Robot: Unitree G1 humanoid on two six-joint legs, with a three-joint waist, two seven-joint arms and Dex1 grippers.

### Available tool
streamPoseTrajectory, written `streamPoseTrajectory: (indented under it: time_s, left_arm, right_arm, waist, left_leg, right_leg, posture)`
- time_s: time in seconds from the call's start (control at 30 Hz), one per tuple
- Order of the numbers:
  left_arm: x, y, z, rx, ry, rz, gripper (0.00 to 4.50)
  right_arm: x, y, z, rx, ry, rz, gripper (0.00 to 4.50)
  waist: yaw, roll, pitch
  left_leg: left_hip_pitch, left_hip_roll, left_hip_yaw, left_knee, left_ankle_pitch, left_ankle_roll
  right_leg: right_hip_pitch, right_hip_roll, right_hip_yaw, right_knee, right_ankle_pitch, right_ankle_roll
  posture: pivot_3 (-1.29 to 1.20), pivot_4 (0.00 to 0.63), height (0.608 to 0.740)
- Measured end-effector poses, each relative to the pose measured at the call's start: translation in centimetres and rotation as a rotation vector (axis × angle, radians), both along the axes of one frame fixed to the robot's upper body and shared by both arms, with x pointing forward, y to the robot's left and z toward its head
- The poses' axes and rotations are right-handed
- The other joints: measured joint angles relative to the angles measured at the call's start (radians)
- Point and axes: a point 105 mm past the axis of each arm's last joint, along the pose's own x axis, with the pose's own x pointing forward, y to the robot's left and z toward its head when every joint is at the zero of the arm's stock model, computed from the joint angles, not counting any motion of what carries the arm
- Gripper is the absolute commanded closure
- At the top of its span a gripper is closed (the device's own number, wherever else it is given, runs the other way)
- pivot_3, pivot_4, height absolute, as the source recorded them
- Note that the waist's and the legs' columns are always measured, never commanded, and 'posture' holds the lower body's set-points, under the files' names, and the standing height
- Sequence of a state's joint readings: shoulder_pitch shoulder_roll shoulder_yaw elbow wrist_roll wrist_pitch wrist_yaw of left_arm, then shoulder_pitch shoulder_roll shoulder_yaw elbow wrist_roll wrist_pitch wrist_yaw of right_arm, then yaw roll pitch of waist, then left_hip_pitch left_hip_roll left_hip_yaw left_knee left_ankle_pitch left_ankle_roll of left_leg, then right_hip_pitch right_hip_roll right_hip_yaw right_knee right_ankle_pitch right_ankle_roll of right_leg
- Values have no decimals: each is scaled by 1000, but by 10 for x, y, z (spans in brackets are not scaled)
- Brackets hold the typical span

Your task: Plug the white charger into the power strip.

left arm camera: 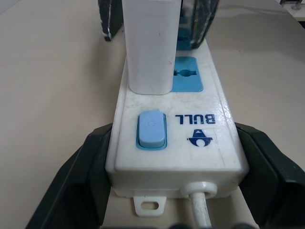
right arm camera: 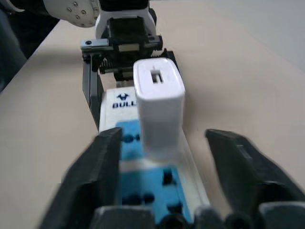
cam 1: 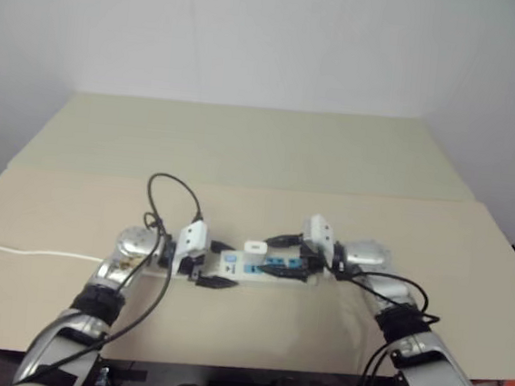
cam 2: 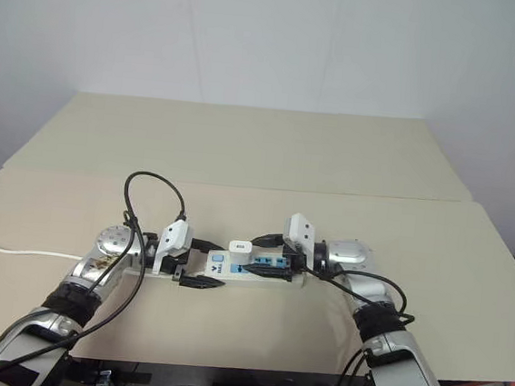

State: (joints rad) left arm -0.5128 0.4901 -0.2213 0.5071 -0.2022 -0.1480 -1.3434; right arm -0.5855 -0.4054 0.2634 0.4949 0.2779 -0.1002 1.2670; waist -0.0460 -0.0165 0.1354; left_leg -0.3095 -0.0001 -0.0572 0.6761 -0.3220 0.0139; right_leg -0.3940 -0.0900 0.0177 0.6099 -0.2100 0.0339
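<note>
The left gripper [left arm camera: 176, 167] is clenched on the cord end of the strip [left arm camera: 190, 143]: 1 black finger [left arm camera: 76, 176] is pressed against each long side of the white bar, as is seen in the left wrist view. The right gripper [right arm camera: 167, 157] is released; its 2 fingers [right arm camera: 95, 167] are spread wide to either side of the charger [right arm camera: 159, 105], with a gap on both sides, and nothing is gripped by them.

The charger [cam 2: 241, 245] is seated upright in the socket nearest the switch end of the strip, its base on the light-blue socket face. A small slot is seen in its top face. The blue switch [left arm camera: 151, 130] is set just beside the charger, next to the dark blue "BULL" lettering [left arm camera: 195, 118]. Further blue socket faces are seen beyond the charger, toward the right gripper.

The strip [cam 2: 259, 271] is laid flat on the tan table [cam 2: 271, 149], lengthwise between the 2 grippers, which are pointed at each other from its 2 ends. A thin white cord [cam 2: 15, 250] is run across the table toward its left edge. A white wall [cam 2: 254, 38] is seen behind the table.
</note>
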Motion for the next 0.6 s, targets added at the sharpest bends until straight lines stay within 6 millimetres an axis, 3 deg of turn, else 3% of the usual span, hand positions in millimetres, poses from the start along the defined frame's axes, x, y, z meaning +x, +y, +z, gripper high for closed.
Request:
streamPoseTrajectory:
  time_s: [0.23, 0.33, 0.43, 0.53, 0.6]
  left_arm:
    - [2, -1, 2, -1, -3, -7, 1230]
    - [4, -2, 4, -2, -7, -16, 1230]
    - [5, -1, 6, -5, -14, -17, 1230]
    - [6, 0, 3, 8, -9, -12, 239]
    - [6, 2, 1, 13, 2, -7, 35]
  right_arm:
    - [-11, -12, 5, -27, 10, 12, 710]
    - [-16, -29, 8, -54, 37, -12, 710]
    - [-19, -55, 24, -59, 42, -54, 710]
    - [-21, -74, 51, -53, -6, -81, 666]
    - [-23, -85, 62, -55, -23, -107, 666]
  waist:
    - [3, -1, 1]
    - [6, -1, 2]
    - [9, 1, 6]
    - [10, 1, 7]
    - [11, 0, 8]
  left_leg:
    - [-5, 0, 0, 0, 0, 0]
    - [-11, 0, 0, 0, 0, 0]
    - [-12, -1, 0, 0, 0, 0]
    - [-12, -1, 0, 0, 0, 0]
    - [-12, -1, 0, 0, 0, 0]
  right_leg:
    - [-5, 0, 0, 0, 0, 0]
    - [-10, 0, -1, 1, 0, 0]
    - [-12, -1, 0, 0, 0, 0]
    - [-11, -1, -1, 0, 0, 0]
    - [-11, -1, -1, 0, 0, 0]
  posture:
    - [0, 150, 740]
    - [0, 150, 740]
    - [0, 150, 740]
    - [0, 150, 740]
    - [0, 150, 740]
